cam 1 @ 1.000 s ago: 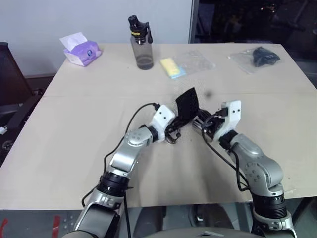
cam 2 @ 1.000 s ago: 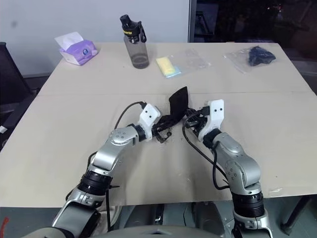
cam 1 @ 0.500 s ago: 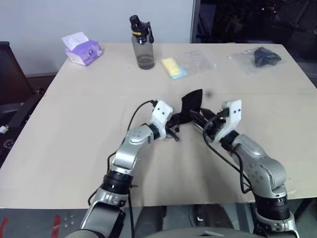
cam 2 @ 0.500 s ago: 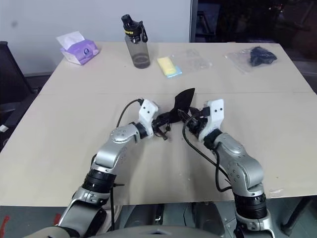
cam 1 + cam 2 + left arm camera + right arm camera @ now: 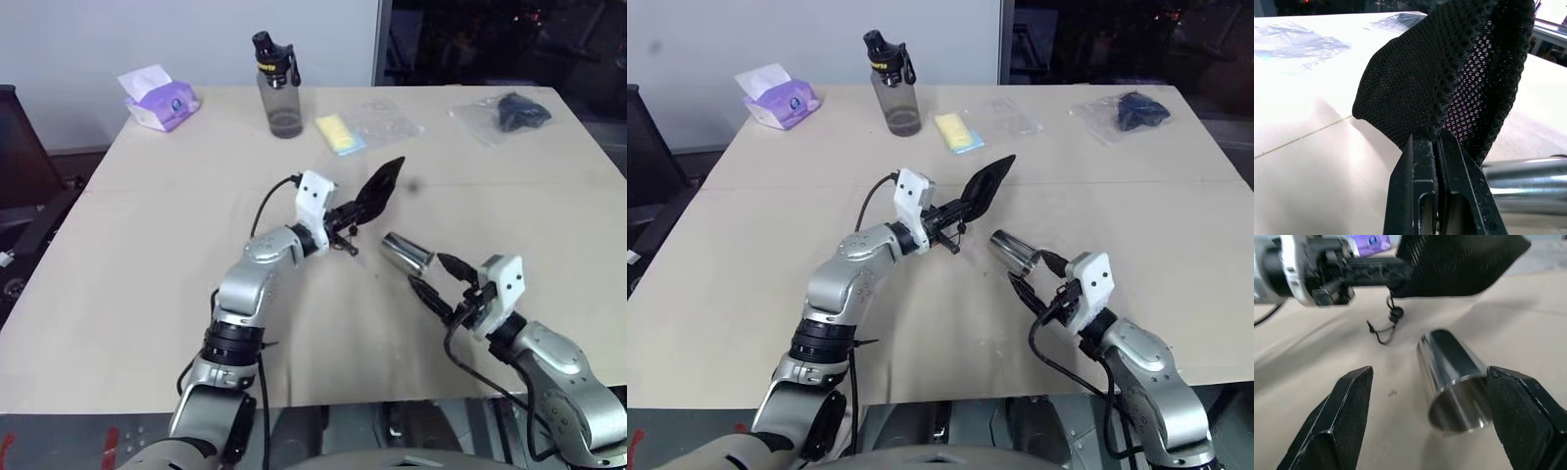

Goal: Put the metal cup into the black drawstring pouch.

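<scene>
— Across the table (image 5: 147, 245), what is being risked?

— The pouch (image 5: 380, 186) is being pinched aloft by the left gripper (image 5: 351, 217); the cup (image 5: 406, 254), lying sideways before the spread right gripper (image 5: 438, 282), is possibly being left to roll.

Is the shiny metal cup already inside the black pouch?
No, the metal cup lies on its side on the table, outside the black pouch, which the left fingers hold up above it.

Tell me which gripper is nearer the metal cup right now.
Right. The right gripper sits open just short of the metal cup, which lies on its side; the left gripper holds the black drawstring pouch beyond it.
</scene>
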